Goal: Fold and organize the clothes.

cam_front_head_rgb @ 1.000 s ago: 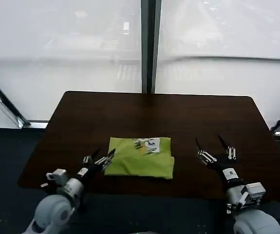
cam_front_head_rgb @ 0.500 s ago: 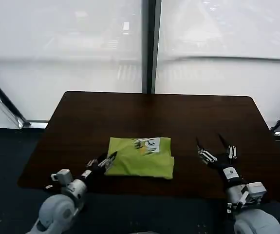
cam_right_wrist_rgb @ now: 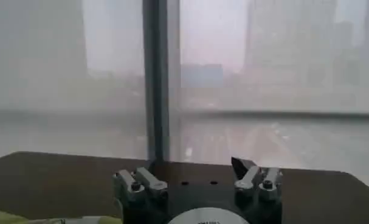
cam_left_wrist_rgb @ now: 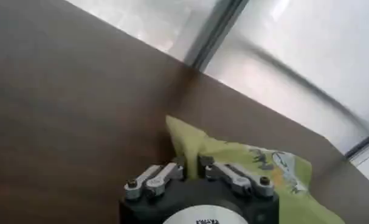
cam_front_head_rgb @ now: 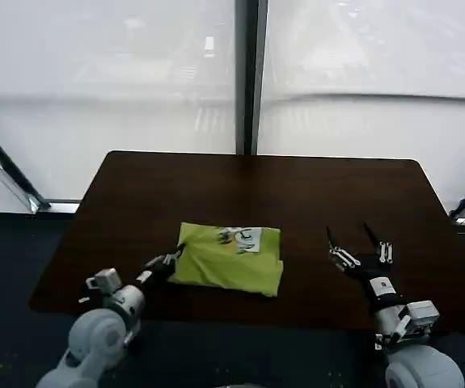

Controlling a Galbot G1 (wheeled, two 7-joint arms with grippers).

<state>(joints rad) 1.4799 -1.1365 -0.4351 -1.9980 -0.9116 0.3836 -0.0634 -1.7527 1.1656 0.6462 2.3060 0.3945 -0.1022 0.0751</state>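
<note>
We see our left gripper (cam_front_head_rgb: 170, 257) pinched tight on the near left edge of the folded lime-green T-shirt (cam_front_head_rgb: 228, 258), which lies on the dark table (cam_front_head_rgb: 256, 186) just ahead of and to the right of that claw. Our right gripper (cam_front_head_rgb: 360, 243) hovers well to the shirt's right, fingers spread wide, touching nothing.
</note>
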